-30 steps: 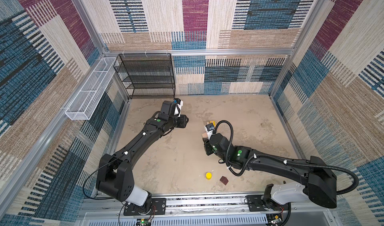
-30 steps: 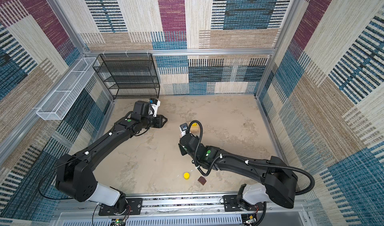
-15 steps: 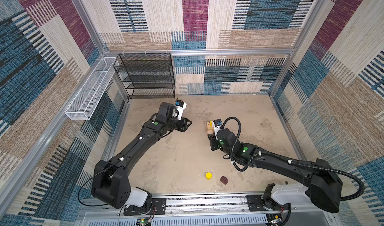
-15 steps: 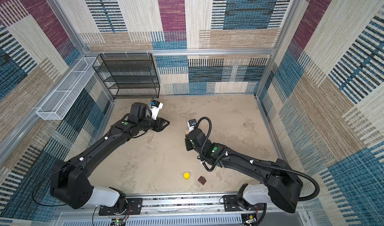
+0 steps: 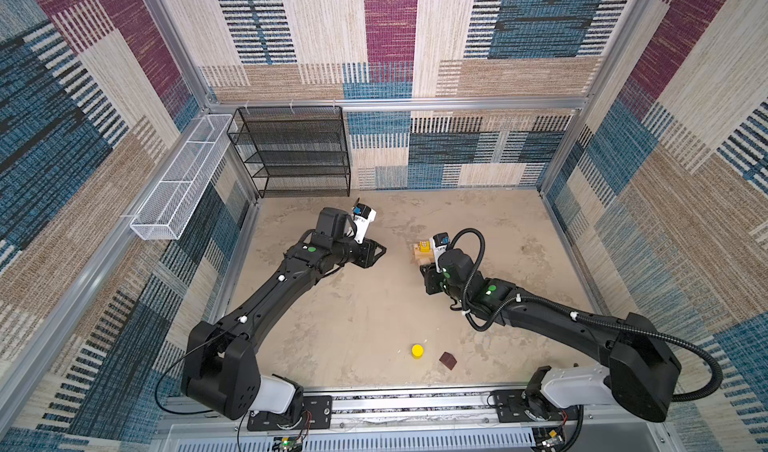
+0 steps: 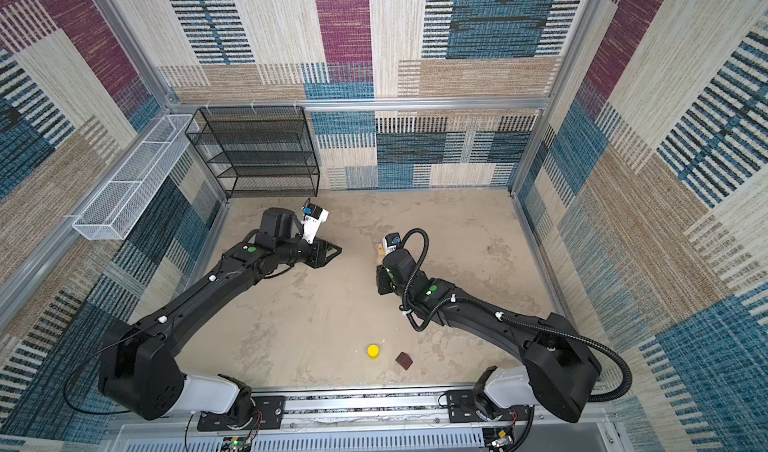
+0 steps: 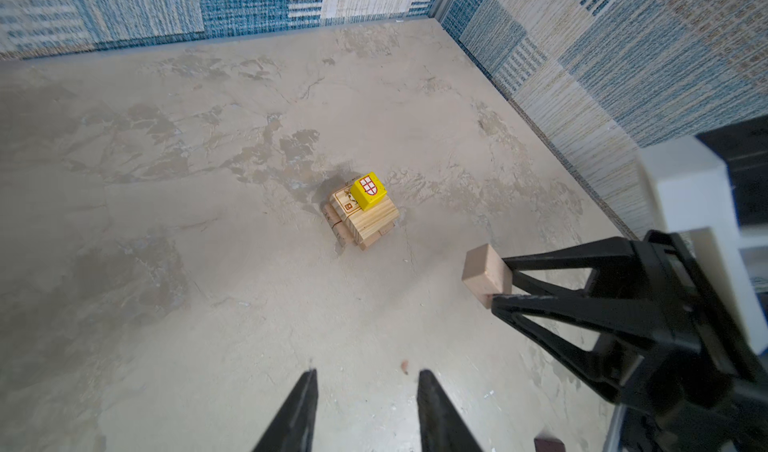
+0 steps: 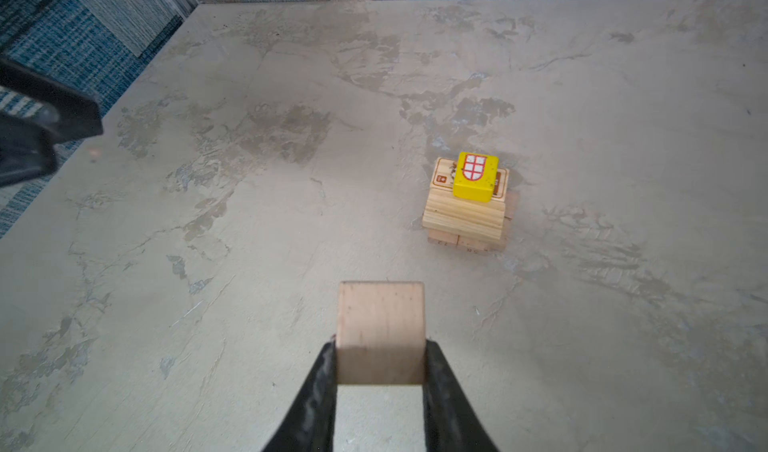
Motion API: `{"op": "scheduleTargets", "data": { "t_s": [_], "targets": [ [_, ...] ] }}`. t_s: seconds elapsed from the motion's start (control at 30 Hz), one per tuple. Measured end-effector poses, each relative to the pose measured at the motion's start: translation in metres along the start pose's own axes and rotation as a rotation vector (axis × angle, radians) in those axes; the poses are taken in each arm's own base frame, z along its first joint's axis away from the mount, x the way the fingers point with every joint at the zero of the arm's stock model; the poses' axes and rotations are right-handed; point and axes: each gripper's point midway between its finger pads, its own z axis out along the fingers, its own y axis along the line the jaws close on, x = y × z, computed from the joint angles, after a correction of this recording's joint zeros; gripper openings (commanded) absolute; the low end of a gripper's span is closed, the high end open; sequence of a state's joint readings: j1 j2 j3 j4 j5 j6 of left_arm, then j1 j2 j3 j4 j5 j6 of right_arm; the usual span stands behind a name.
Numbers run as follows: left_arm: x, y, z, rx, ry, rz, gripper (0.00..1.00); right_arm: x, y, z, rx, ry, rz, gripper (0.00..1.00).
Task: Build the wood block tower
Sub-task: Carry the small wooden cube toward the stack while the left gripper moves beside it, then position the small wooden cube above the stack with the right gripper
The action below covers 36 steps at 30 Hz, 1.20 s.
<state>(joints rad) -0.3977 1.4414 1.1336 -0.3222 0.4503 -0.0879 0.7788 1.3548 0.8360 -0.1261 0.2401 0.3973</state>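
The wood block tower (image 8: 465, 217) is a low stack of crossed pale planks, seen also in the left wrist view (image 7: 365, 225) and in a top view (image 5: 419, 256). A yellow dotted cube (image 8: 476, 175) with a red-and-white shield sits on its top. My right gripper (image 8: 380, 346) is shut on a tan cube (image 8: 380, 325), held just in front of the tower and a little to its left. My left gripper (image 7: 368, 373) hangs open and empty to the left of the tower (image 5: 384, 249). A yellow cylinder (image 5: 417, 350) and a dark brown block (image 5: 448, 360) lie near the front edge.
A black wire shelf (image 5: 295, 150) stands at the back left. A white wire basket (image 5: 183, 179) hangs on the left wall. Patterned walls close the floor in on three sides, and a rail (image 5: 415, 404) with the arm bases runs along the front.
The right arm has carried the tan cube back and to the right, up close to the tower. The left gripper has shifted slightly right and its jaws have spread wider.
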Motion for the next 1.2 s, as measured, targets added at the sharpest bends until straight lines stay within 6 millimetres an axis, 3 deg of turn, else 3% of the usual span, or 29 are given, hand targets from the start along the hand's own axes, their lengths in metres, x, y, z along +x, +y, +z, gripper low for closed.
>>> {"op": "scheduleTargets", "data": {
  "t_s": [0.3, 0.67, 1.2],
  "targets": [
    [-0.001, -0.004, 0.005, 0.029, 0.015, -0.036, 0.43, 0.012, -0.008, 0.014, 0.019, 0.077, 0.048, 0.0],
    [0.0, -0.005, 0.008, 0.031, 0.024, -0.037, 0.43, 0.012, -0.015, 0.026, 0.049, 0.107, 0.083, 0.0],
    [0.01, -0.011, 0.018, 0.047, 0.062, -0.036, 0.43, 0.021, -0.025, 0.029, 0.103, 0.131, 0.145, 0.0]
  ]
}}
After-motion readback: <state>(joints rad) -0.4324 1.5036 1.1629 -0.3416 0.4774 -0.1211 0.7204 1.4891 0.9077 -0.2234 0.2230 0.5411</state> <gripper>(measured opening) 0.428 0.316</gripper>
